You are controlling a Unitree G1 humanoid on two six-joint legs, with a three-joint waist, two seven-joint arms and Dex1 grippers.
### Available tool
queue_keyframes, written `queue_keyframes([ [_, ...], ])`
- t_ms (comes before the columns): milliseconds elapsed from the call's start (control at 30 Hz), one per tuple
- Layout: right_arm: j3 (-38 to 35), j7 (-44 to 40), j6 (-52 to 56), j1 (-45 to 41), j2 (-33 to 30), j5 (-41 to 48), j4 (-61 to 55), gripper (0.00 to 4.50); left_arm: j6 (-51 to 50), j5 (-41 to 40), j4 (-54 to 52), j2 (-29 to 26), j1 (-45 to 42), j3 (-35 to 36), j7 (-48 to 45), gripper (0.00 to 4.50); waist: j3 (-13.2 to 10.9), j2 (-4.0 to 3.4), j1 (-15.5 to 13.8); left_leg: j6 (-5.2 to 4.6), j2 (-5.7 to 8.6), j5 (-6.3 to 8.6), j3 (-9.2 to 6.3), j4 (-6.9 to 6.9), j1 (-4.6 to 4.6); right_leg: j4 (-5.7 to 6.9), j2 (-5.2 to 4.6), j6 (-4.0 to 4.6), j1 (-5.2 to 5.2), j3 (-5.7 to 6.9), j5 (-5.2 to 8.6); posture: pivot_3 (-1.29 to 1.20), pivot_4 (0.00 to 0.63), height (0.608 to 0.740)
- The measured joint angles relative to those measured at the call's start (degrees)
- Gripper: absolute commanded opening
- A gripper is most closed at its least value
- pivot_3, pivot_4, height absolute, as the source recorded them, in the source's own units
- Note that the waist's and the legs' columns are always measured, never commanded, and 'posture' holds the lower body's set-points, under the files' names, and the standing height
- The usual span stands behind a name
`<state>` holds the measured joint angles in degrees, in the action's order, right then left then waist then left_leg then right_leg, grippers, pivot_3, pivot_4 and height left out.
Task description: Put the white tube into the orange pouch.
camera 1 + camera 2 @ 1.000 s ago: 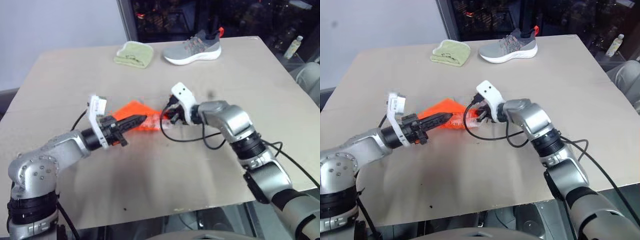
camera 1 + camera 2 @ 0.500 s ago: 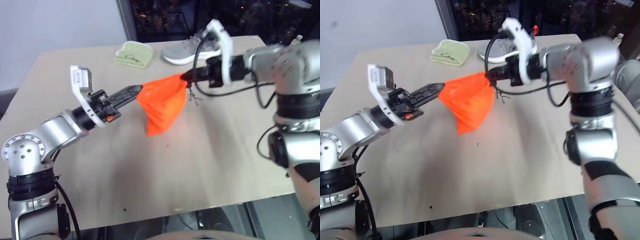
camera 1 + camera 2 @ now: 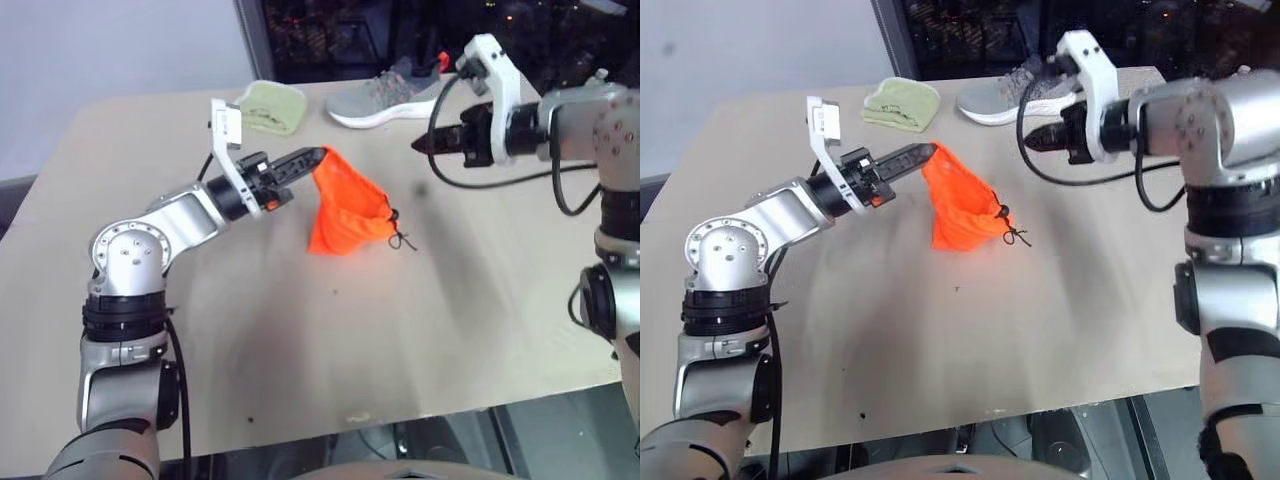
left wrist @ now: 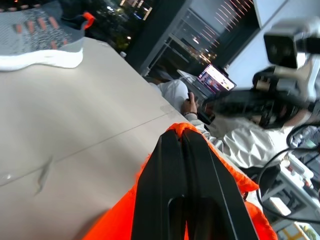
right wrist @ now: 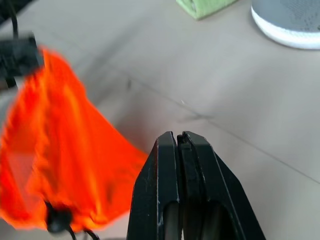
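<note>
The orange pouch (image 3: 345,210) hangs above the table by one top corner, its black cord (image 3: 398,238) dangling at the lower right. My left gripper (image 3: 318,155) is shut on that corner, and in the left wrist view orange fabric (image 4: 230,170) spreads around its closed tip (image 4: 181,131). My right gripper (image 3: 420,146) is shut with nothing in it, held in the air to the right of the pouch and apart from it. From the right wrist the pouch (image 5: 60,140) lies to the left of the closed fingertips (image 5: 170,142). The white tube is hidden.
A grey shoe (image 3: 385,97) and a folded light-green cloth (image 3: 268,108) lie at the far edge of the tan table (image 3: 300,330). Beyond the table, in the left wrist view, a person in white (image 4: 235,140) sits at a laptop.
Both grippers lifted the pouch off the table. The right gripper then let go and drew away to the right. The pouch now hangs from the left gripper alone, which rose and moved forward.
</note>
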<state>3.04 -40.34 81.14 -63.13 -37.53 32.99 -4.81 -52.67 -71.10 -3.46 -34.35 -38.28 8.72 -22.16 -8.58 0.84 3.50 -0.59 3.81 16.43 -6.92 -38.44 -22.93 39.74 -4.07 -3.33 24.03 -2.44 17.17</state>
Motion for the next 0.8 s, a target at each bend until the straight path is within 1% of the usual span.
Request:
queue_keyframes([
  [33, -0.15, -0.22, 0.18, 1.28, -0.60, 0.43, -1.60, 0.89, -0.03, 0.10, 0.00, 0.02, 0.17, 0.02, -0.18, 0.00, 0.00, 0.00, -0.02, 0.00, 0.00, 0.00, -0.02, 0.00, 0.00, -0.01, 0.00, 0.00, 0.00, 0.02, 0.00, 0.00, 0.150, 0.740],
  [67, -0.70, -0.58, 1.46, 5.43, -2.22, 2.02, -6.61, 1.27, -0.30, 0.74, 0.21, 0.07, 0.44, 0.20, -0.25, 0.00, -0.01, 0.00, -0.04, 0.00, -0.01, 0.00, 0.01, 0.02, -0.02, 0.00, -0.02, 0.00, 0.04, 0.03, 0.00, 0.00, 0.150, 0.740],
  [100, -2.38, -0.51, 3.47, 10.21, -3.48, 3.85, -12.41, 1.78, -0.63, 1.32, 0.28, 0.20, 0.50, 0.43, -0.26, 0.00, 0.00, 0.00, -0.17, 0.00, -0.01, 0.00, -0.04, -0.03, -0.03, 0.03, -0.03, 0.00, 0.04, 0.05, 0.00, 0.00, 0.150, 0.740],
  [133, -3.40, -0.46, 4.89, 12.31, -3.29, 5.07, -15.12, 1.78, -0.76, 1.51, 0.30, 0.19, 0.57, 0.71, -0.25, 0.00, -0.01, 0.00, -0.08, 0.00, -0.01, 0.00, 0.00, -0.03, -0.03, 0.04, -0.01, 0.00, 0.06, 0.02, 0.00, 0.00, 0.150, 0.740],
  [200, -7.00, 0.97, 8.72, 16.63, 0.28, 7.81, -21.43, 1.78, -1.20, 1.94, 0.30, 0.39, 0.54, 0.87, -0.26, 0.00, 0.00, 0.00, 0.18, 0.00, -0.01, 0.00, 0.04, -0.06, 0.06, 0.16, 0.01, 0.00, 0.07, -0.06, 0.00, 0.00, 0.150, 0.740],
  [267, -8.80, 3.18, 10.86, 19.40, 4.27, 9.56, -26.16, 1.78, -1.88, 2.31, 0.29, 0.77, 0.53, 0.97, -0.25, 0.00, 0.00, 0.00, 0.18, 0.01, -0.01, -0.01, 0.03, -0.12, 0.11, 0.28, 0.02, -0.01, 0.06, -0.06, -0.01, 0.00, 0.150, 0.740],
  [367, -11.25, 7.80, 11.00, 21.04, 10.41, 9.94, -28.68, 1.78, -2.32, 2.56, 0.29, 0.81, 0.52, 1.67, -0.47, 0.00, 0.00, 0.00, -0.08, 0.03, 0.00, -0.02, -0.02, -0.23, 0.13, 0.32, 0.04, 0.03, 0.01, -0.04, -0.07, 0.00, 0.150, 0.740],
  [467, -11.60, 12.00, 11.00, 21.53, 13.38, 8.86, -29.00, 1.78, -3.17, 3.29, 0.30, 0.76, 0.52, 2.40, -0.81, 0.00, 0.00, 0.00, -0.52, 0.02, 0.02, -0.01, -0.03, -0.25, 0.13, 0.27, 0.04, 0.02, -0.01, -0.02, -0.08, 0.00, 0.150, 0.740],
  [567, -11.85, 14.43, 11.00, 21.59, 14.67, 8.02, -28.50, 1.78, -3.82, 3.68, 0.33, 0.73, 0.39, 2.74, -1.21, 0.00, 0.00, 0.00, -0.98, 0.02, 0.02, -0.01, -0.03, -0.23, 0.12, 0.21, 0.04, 0.02, -0.01, -0.01, -0.08, 0.00, 0.150, 0.740],
  [800, -10.22, 16.56, 10.96, 22.93, 14.20, 6.75, -26.38, 1.78, -4.71, 4.13, 0.32, 0.79, 0.35, 4.36, -1.33, 0.00, 0.00, 0.00, -1.02, 0.02, 0.02, -0.01, -0.03, -0.22, 0.12, 0.20, 0.04, 0.02, -0.01, -0.01, -0.08, 0.00, 0.150, 0.740],
])
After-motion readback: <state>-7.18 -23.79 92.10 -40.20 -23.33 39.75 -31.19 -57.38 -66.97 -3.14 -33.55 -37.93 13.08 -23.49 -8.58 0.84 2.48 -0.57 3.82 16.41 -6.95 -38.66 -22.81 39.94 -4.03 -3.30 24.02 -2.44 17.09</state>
